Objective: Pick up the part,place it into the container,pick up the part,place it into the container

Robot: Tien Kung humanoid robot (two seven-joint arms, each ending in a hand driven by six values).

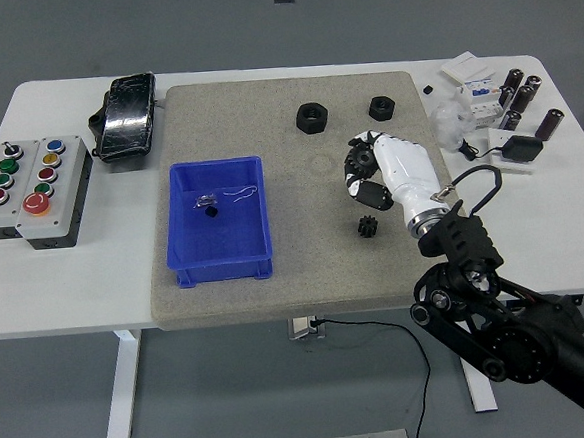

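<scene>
A small black gear (368, 227) lies on the grey foam mat (296, 279), right of the blue container (185, 272). Two black hex nuts (312, 116) (380, 107) rest near the mat's far edge. Inside the container are a tiny black part (210, 212) and a thin wire piece. My right hand (362, 172), white with black finger joints, hovers over the mat just above and behind the gear, between it and the nuts. Its fingers are loosely bent downward and hold another black gear. The left arm does not show.
A button box (31, 190) stands at the table's left, with a black device (125, 114) behind it. White boxes, dark cylinders (520, 96) and a black adapter (520, 149) crowd the far right corner. A cable hangs below the table's front edge.
</scene>
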